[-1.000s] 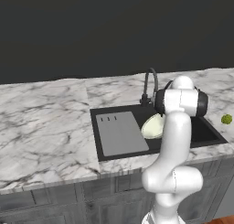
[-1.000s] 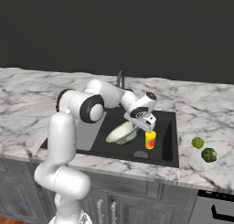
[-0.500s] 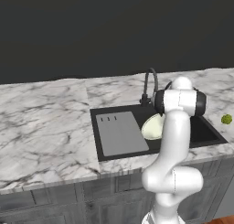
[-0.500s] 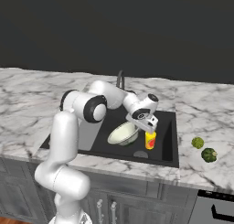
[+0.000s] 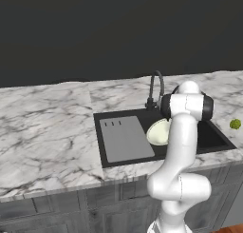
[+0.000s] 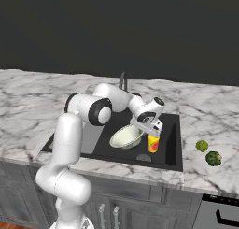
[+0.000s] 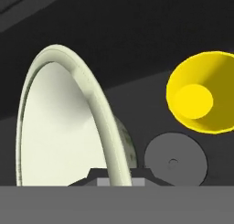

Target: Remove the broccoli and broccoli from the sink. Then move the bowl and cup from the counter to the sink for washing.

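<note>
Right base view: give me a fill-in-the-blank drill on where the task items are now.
1. The bowl is tilted inside the ___.
2. The claw is shut on the bowl's ___.
3. Both broccoli florets lie on the ___, right of the basin.
4. The cup in the basin is coloured ___.
Missing words: sink; rim; counter; yellow.

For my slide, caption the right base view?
Gripper holds pale cream-green bowl by its rim in black sink.
</note>
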